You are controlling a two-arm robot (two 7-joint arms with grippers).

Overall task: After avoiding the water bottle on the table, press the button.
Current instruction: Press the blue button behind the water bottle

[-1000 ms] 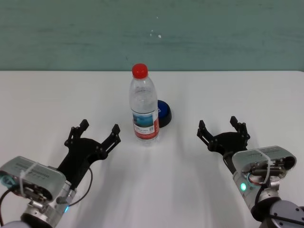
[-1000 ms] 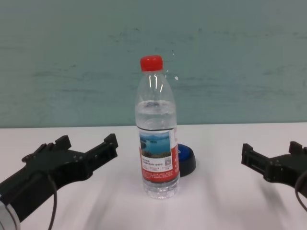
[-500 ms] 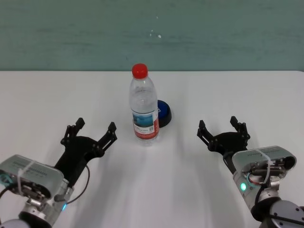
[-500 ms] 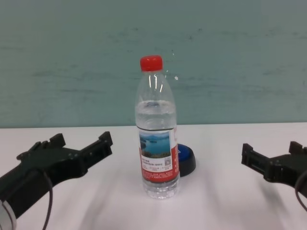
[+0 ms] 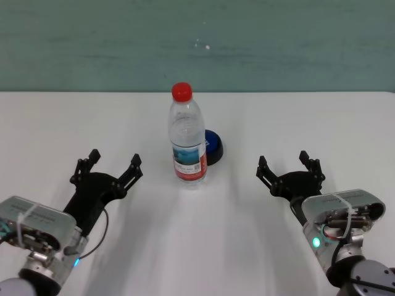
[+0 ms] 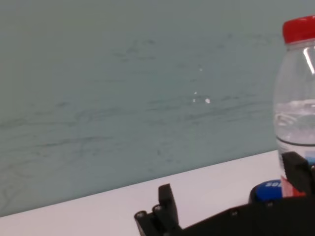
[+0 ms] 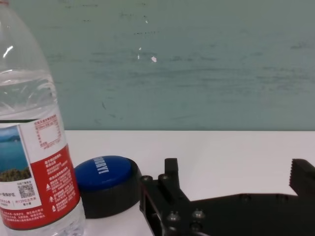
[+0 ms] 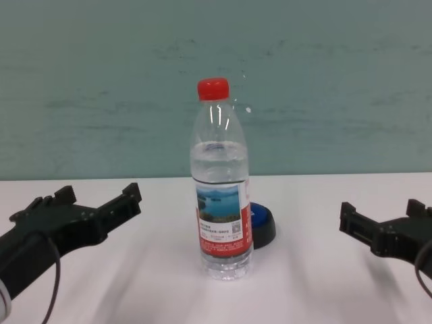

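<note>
Head view: white table (image 5: pixel 296 117), teal wall (image 5: pixel 92 43); left hand (image 5: pixel 106 167), right hand (image 5: pixel 289 164) spread wide.

Clear glossy plastic water bottle (image 5: pixel 186 141), smooth table (image 5: pixel 247 246).

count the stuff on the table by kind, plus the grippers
bottle: 1
button: 1
grippers: 2, left and right, both open
total: 4

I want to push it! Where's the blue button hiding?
In the head view the button sits near the middle of the table, tucked just behind the water bottle and peeking out on the robot's right side.
</note>
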